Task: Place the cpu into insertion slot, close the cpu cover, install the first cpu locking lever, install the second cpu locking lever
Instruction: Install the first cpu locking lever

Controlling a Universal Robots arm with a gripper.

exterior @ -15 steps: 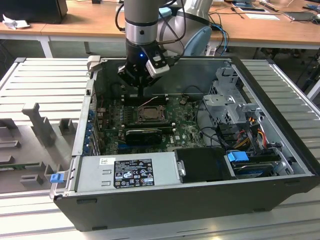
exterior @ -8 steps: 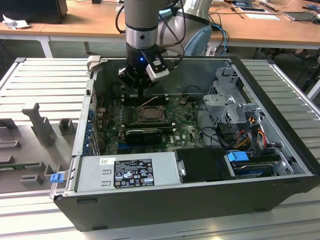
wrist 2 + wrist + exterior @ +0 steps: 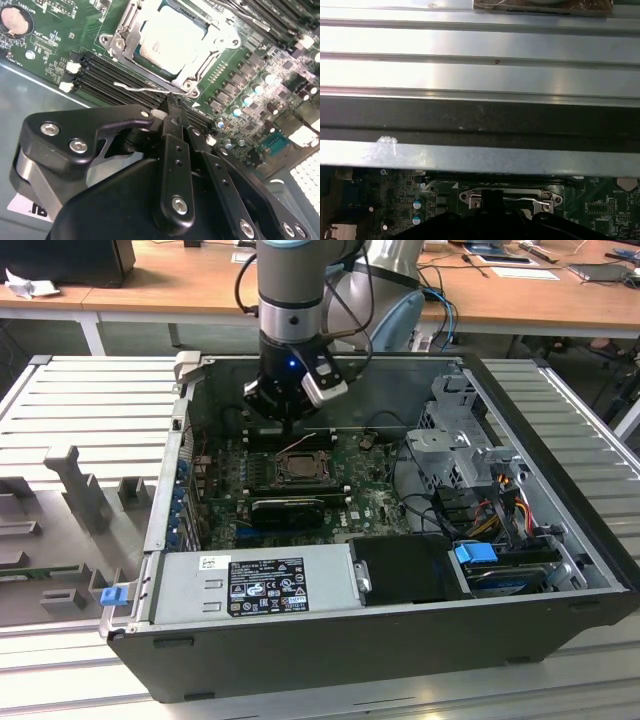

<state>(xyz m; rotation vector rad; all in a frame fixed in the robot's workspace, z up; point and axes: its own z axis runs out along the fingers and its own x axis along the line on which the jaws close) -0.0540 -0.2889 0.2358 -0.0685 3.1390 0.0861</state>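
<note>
Cpu [image 3: 172, 40] lies flat, silvery top up, in insertion slot [image 3: 298, 466] under the closed cpu cover [image 3: 131, 27], thin wire locking lever [image 3: 145, 89] still raised at an angle from socket edge, hand [image 3: 172, 107] pointing straight down, fingers pinched together at that lever, arm vertical above motherboard [image 3: 370, 502].
</note>
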